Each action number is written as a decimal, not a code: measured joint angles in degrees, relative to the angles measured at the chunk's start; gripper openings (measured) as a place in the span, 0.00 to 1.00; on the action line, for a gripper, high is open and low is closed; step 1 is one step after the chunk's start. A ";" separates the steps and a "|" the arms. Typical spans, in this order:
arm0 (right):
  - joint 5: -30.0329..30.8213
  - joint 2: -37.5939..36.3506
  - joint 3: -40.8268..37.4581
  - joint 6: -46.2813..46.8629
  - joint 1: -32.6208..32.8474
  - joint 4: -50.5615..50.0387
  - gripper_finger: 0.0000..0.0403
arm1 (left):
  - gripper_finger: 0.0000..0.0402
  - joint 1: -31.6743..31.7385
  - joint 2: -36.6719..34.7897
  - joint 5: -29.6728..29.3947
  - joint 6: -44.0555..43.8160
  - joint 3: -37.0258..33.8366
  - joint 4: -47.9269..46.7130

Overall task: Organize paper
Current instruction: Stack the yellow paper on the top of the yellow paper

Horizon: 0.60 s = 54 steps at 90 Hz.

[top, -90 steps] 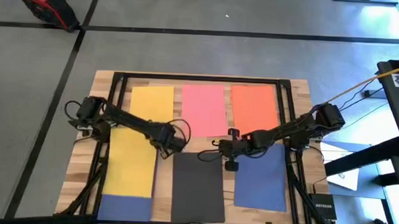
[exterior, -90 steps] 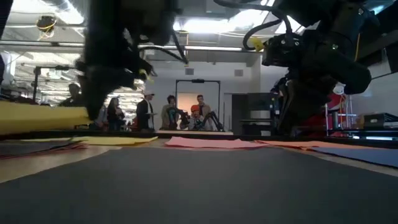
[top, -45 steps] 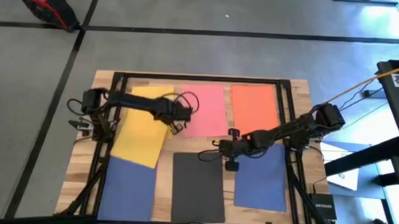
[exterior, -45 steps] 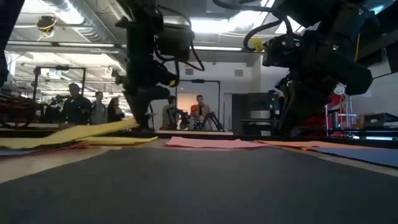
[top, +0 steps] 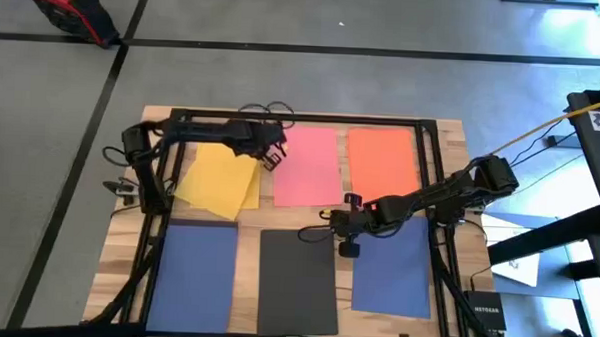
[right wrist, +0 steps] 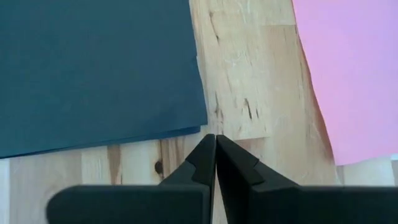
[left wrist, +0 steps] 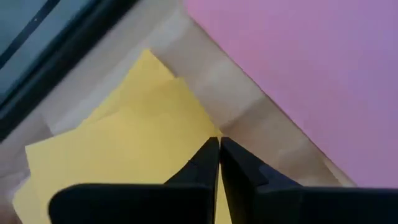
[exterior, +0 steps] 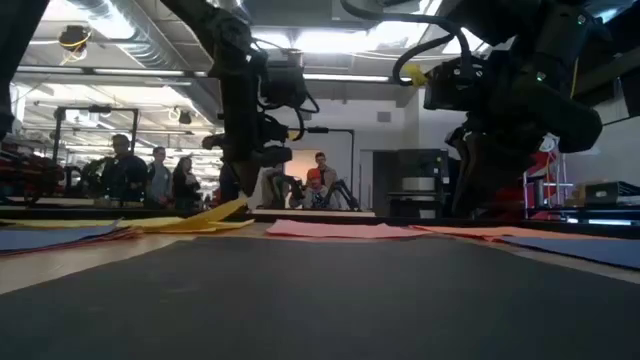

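My left gripper (top: 272,154) is at the far left of the table, shut on a yellow sheet (top: 220,179). That sheet lies askew over a second yellow sheet (left wrist: 146,68). Pink (top: 307,166) and orange (top: 382,161) sheets lie flat along the far side. A dark blue (top: 193,270), a black (top: 298,282) and another dark blue sheet (top: 392,267) lie along the near side. My right gripper (top: 313,232) hangs shut over bare wood between the black and pink sheets, touching nothing. My left gripper pinches the yellow sheet at its corner (left wrist: 200,135) nearest the pink sheet, between its two fingers. The fingers come from above, slanting down. That corner is raised a little (exterior: 226,210), while the rest of the sheet slopes down onto the yellow sheet beneath.
A dark metal frame (top: 302,117) runs along the table's far edge and down both sides. Bare strips of wood (right wrist: 249,81) show between the sheets. People stand in the room beyond the table (exterior: 150,175).
My left gripper has gone toward the far edge and somewhat right, staying shut on the yellow sheet. The sheet has slid off the near-left dark blue sheet, turned askew, and now lies over the far-left yellow sheet. The dark blue sheet is uncovered.
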 joint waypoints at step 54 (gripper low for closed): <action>-0.09 0.00 0.00 -0.25 0.02 0.00 0.01 | 0.00 5.08 0.00 -2.43 -10.23 0.00 6.03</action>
